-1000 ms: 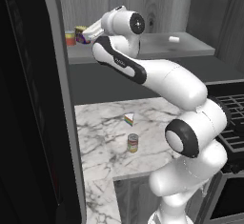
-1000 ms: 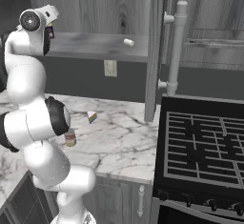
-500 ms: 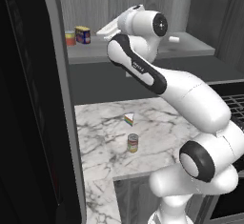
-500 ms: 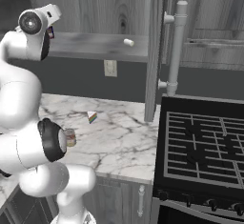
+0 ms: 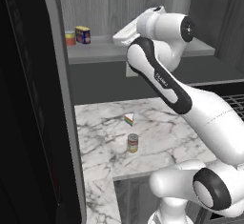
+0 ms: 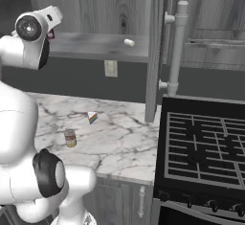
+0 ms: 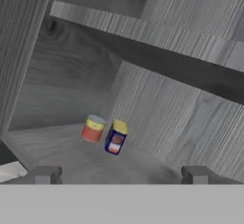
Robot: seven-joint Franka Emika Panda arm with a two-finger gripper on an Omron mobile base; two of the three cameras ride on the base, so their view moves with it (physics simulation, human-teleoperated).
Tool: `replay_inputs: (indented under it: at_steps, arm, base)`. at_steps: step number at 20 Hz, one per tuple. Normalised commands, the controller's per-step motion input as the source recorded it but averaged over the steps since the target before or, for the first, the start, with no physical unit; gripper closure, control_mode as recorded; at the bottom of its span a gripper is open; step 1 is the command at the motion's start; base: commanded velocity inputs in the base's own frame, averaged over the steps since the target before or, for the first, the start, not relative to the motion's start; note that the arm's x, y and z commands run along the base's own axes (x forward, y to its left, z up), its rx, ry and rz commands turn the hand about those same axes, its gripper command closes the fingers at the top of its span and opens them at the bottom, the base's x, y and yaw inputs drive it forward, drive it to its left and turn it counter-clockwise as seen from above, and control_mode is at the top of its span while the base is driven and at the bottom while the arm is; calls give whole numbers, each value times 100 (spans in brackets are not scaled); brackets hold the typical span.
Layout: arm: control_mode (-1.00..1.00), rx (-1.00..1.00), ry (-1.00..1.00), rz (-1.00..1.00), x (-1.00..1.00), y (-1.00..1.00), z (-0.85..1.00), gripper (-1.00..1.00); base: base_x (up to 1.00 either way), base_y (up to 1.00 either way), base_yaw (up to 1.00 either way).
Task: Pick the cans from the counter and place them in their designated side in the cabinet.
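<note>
On the counter (image 5: 162, 137), nearest to the base, the round can (image 5: 133, 143) with the yellow-green-red label stands upright on the white marble, alone and not touched by anything. A little behind it, near but apart, lies the rainbow-striped wedge (image 5: 128, 119). To the right of the counter is the black stove grate (image 6: 203, 145). Higher up, the arm reaches toward the cabinet (image 6: 95, 8), and the gripper (image 7: 119, 174) is in front of the shelf board (image 5: 109, 51) with its two fingers wide apart and nothing between them. Deeper on this shelf, at its left end, the boxy dark blue can (image 7: 116, 137) with the yellow top stands just beside the short red-and-yellow can (image 7: 93, 128); I cannot tell if the two touch. Far to the right on the same shelf lies a small pale object (image 6: 128, 42), too small to identify.
</note>
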Motion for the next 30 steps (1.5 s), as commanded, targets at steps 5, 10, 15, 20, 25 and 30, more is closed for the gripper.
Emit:
replay_inputs:
  at_steps: [5,10,15,20,25,30]
  arm:
    - [-100,0,4,2,-69,-34,3,-100]
    - [-100,0,6,5,-71,-30,0,-100]
    - [-100,0,4,11,-67,-8,0,-100]
    - [-100,0,-13,12,-71,6,-1,-100]
    - [-100,-2,-12,0,-65,36,-2,-100]
    - [-100,0,-3,-6,-54,11,-8,-100]
  base:
    - [0,0,0]
    - [0,0,0]
    - [0,0,0]
    - [0,0,0]
    - [0,0,0]
    - [0,0,0]
